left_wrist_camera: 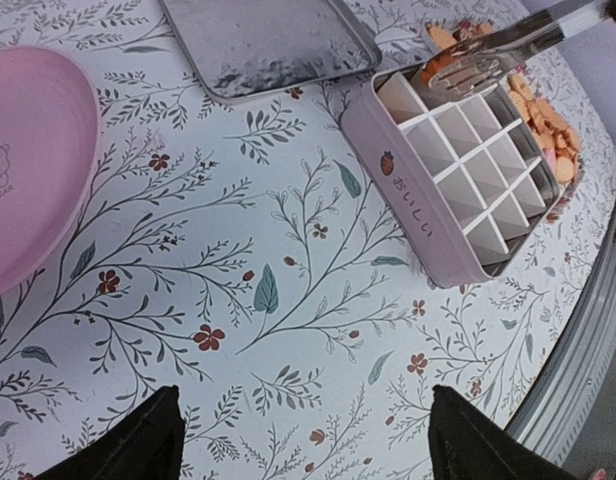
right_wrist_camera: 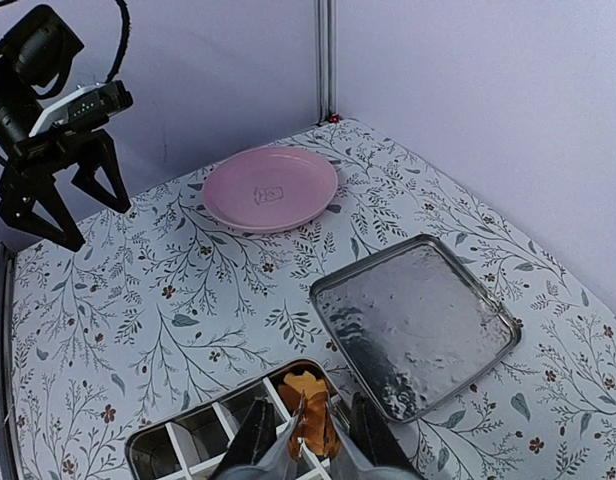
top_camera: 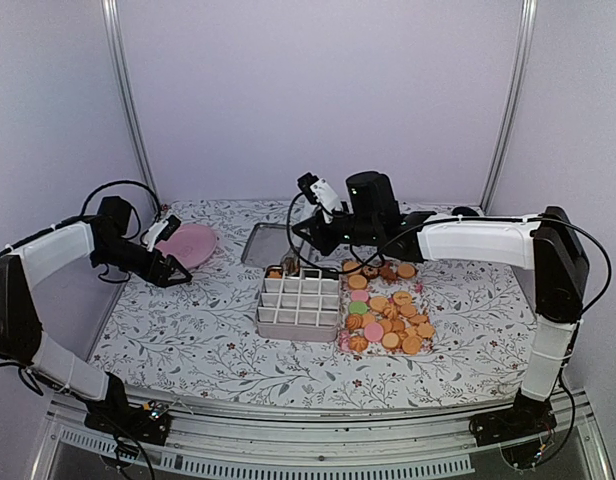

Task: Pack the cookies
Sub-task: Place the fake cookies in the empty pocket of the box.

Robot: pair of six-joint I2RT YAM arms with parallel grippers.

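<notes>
The cookies (top_camera: 392, 318), mostly orange with a few pink and green, lie heaped on a small tray to the right of a pale divided box (top_camera: 299, 305). My right gripper (right_wrist_camera: 313, 442) is shut on metal tongs (left_wrist_camera: 498, 42). The tongs pinch one orange cookie (right_wrist_camera: 316, 428) upright over the back-row cell next to the box's far corner cell (right_wrist_camera: 306, 385), where another orange cookie lies. My left gripper (left_wrist_camera: 303, 440) hangs open over the patterned cloth, left of the box (left_wrist_camera: 458, 180), with nothing between its fingers (left_wrist_camera: 138, 445). The top view shows it (top_camera: 178, 272) just in front of the pink plate (top_camera: 188, 243).
A shiny steel tray (right_wrist_camera: 418, 325) lies behind the box, beside the pink plate (right_wrist_camera: 271, 187). The left arm's gripper (right_wrist_camera: 98, 222) stands at the far left of the right wrist view. Walls and frame posts close the table at the back and sides.
</notes>
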